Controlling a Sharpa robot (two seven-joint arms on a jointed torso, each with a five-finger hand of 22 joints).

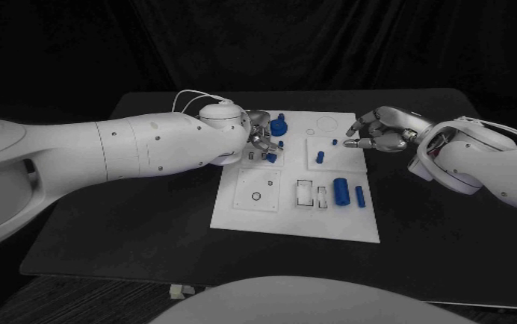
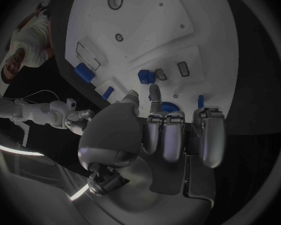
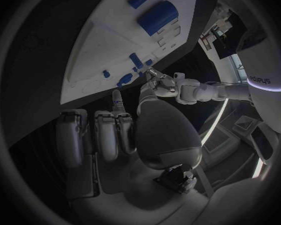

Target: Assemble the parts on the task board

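Nearest, 2 blue cylinders (image 1: 349, 192) lie lengthwise on the task board (image 1: 296, 223).

probably lab | black table (image 1: 129, 227) | dark curtain (image 1: 258, 25) behind

Head camera looks down; both close wrist cameras share the task board (image 1: 296, 212).
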